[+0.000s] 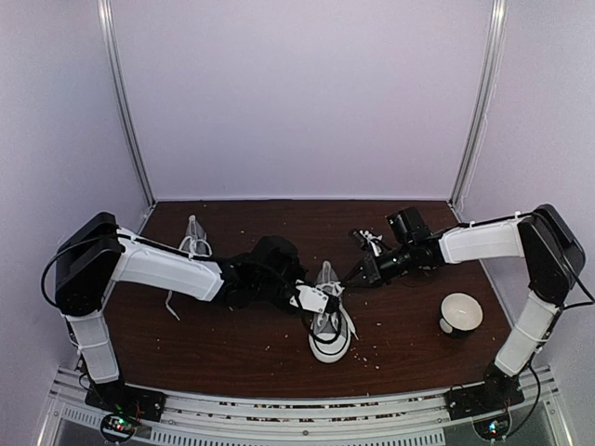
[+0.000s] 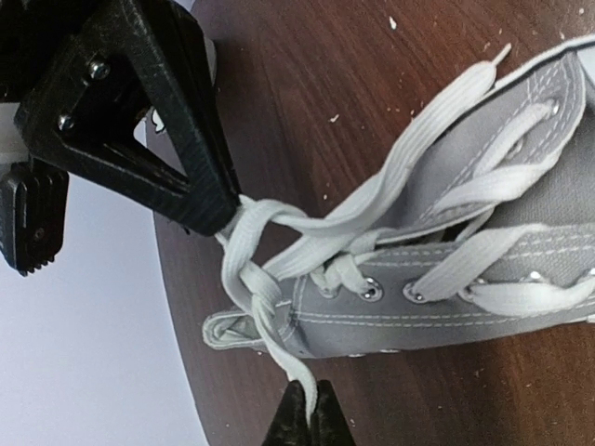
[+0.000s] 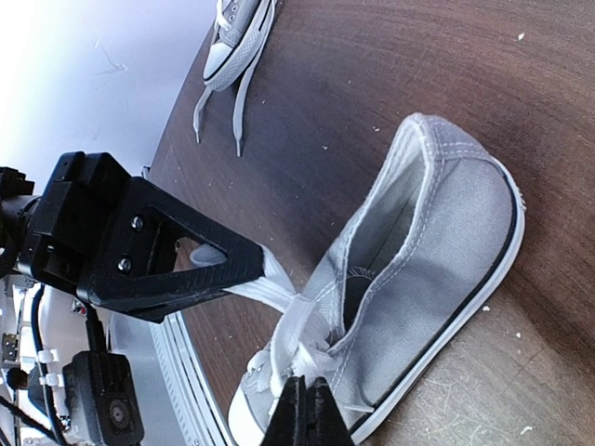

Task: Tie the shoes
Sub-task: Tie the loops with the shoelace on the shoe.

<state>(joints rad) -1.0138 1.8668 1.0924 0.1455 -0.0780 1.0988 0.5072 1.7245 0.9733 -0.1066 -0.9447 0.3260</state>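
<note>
**Two claws work a knot on the centre shoe (image 1: 327, 325)**
The left gripper (image 2: 307, 416) and right gripper (image 3: 305, 409) each pinch shut on the crossed laces (image 2: 249, 269) by the top eyelets. The next move is likely to draw them apart to cinch the knot. The second shoe (image 1: 193, 237) lies untied at far left, and a white cup (image 1: 460, 312) stands well apart.

Brown table (image 1: 232, 344): centre sneaker (image 1: 328, 325), far-left sneaker (image 1: 194, 237), white cup (image 1: 460, 313), scattered crumbs (image 2: 392, 20).
</note>
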